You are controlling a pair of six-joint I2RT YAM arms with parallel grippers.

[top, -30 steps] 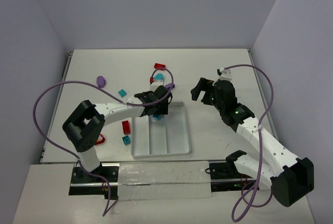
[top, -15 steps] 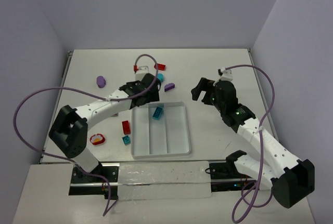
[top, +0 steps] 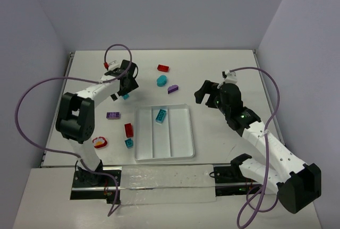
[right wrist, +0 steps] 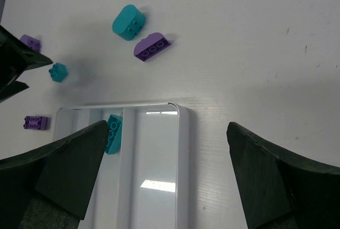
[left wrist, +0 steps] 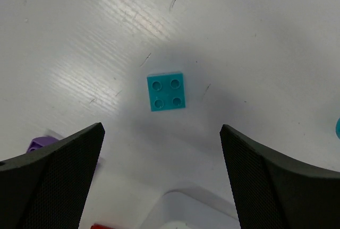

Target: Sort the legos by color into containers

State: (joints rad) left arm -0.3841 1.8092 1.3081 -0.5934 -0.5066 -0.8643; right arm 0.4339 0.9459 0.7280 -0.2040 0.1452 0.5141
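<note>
The white tray [top: 183,133] has three long compartments; one teal brick [top: 160,115] lies in the far end of the middle one. My left gripper [top: 123,91] is open and empty, hovering over a small teal square brick [top: 125,96] at the back left. In the left wrist view that brick [left wrist: 166,92] lies just ahead of the open fingertips [left wrist: 79,154]. My right gripper [top: 203,95] is open and empty, above the table right of the tray's far corner [right wrist: 183,133].
Loose bricks behind the tray: red [top: 163,68], rounded teal [top: 161,81], rounded purple [top: 172,88]. Left of the tray: purple [top: 112,115], red [top: 128,129], small teal [top: 128,143], a red rounded piece [top: 100,142]. Walls close the back and sides.
My left gripper let go of the teal brick in the tray's middle compartment and swung back and left to above the small teal brick. The right arm has not moved.
</note>
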